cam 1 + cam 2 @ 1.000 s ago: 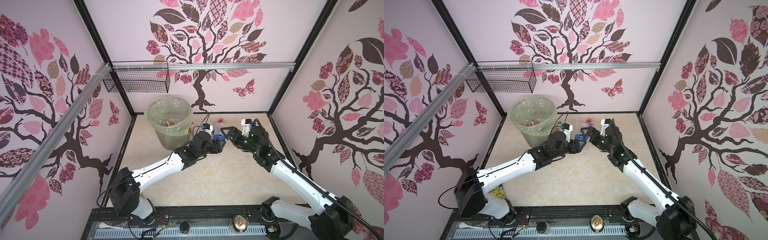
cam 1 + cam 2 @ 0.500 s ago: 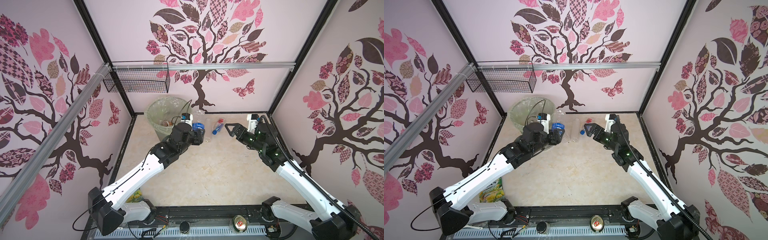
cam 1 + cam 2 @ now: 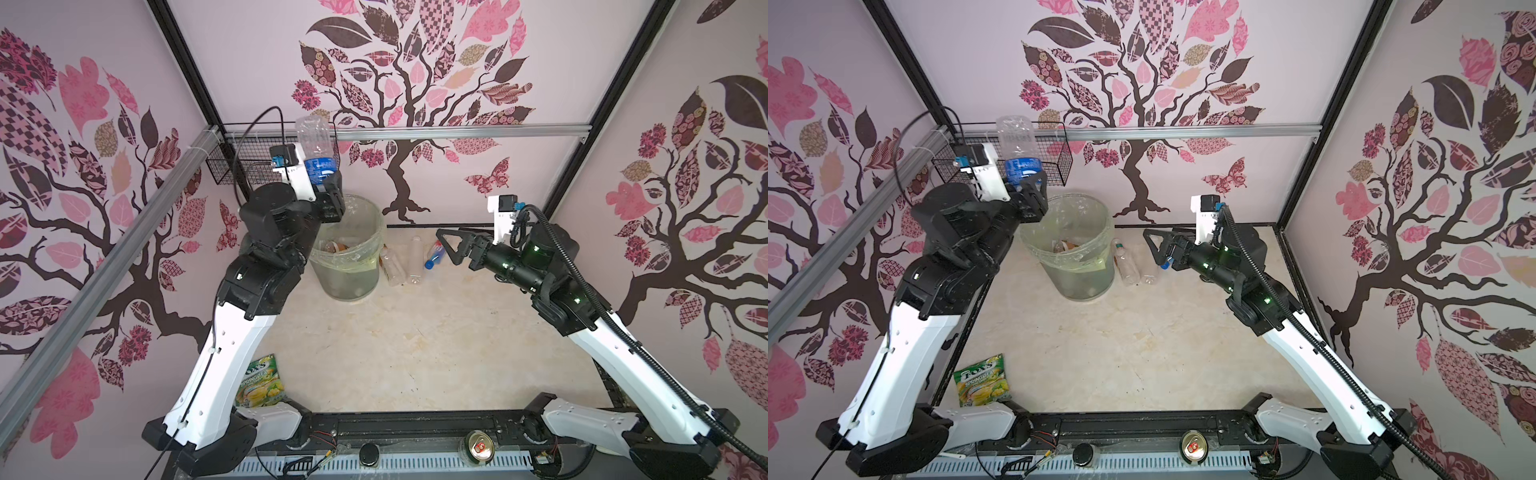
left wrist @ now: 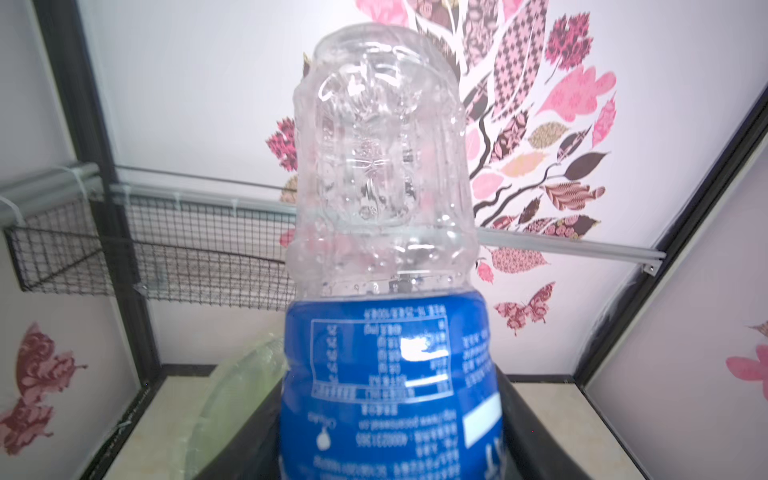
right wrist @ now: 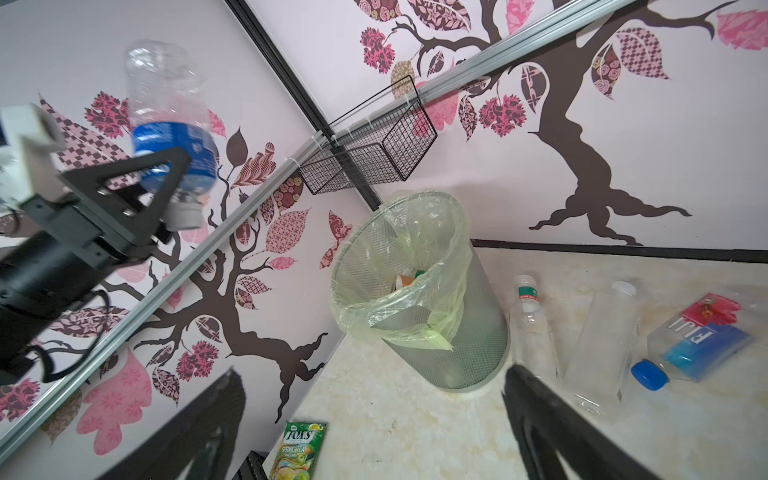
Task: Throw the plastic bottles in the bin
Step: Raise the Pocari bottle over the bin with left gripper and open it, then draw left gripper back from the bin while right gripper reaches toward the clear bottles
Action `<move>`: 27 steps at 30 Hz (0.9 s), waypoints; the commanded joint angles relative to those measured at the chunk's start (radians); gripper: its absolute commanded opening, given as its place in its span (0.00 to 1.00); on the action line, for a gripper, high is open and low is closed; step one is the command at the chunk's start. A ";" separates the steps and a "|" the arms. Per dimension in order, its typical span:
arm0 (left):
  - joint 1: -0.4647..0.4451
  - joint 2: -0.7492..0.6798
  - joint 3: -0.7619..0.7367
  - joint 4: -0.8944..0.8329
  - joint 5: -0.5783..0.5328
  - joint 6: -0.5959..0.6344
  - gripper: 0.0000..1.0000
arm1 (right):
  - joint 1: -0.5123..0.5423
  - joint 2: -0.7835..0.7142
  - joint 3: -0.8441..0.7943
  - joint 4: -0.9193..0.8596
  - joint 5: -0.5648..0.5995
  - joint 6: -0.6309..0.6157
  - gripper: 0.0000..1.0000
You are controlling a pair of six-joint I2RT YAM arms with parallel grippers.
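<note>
Right wrist view: the desk [image 5: 415,415] carries the bin [image 5: 478,332] near the corner. Left claw [image 5: 174,174] grips a blue-labelled bottle [image 5: 166,95] high up, seemingly beside its rim. Right claw [image 5: 372,374] gapes empty near three lying bottles [image 5: 598,345].

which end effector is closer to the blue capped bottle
Right. The right end effector hangs open by the blue-capped bottle; the left end effector is raised on the bin's other side.
</note>
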 commanded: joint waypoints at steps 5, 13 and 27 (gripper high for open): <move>0.070 0.072 -0.042 -0.001 0.064 0.004 0.56 | 0.003 0.003 -0.047 0.008 -0.002 0.018 1.00; 0.161 0.259 -0.129 -0.174 0.255 -0.139 0.82 | 0.003 -0.010 -0.068 -0.001 0.005 0.015 1.00; 0.094 0.124 -0.235 -0.085 0.253 -0.132 0.98 | 0.003 0.012 -0.136 0.040 0.006 0.035 1.00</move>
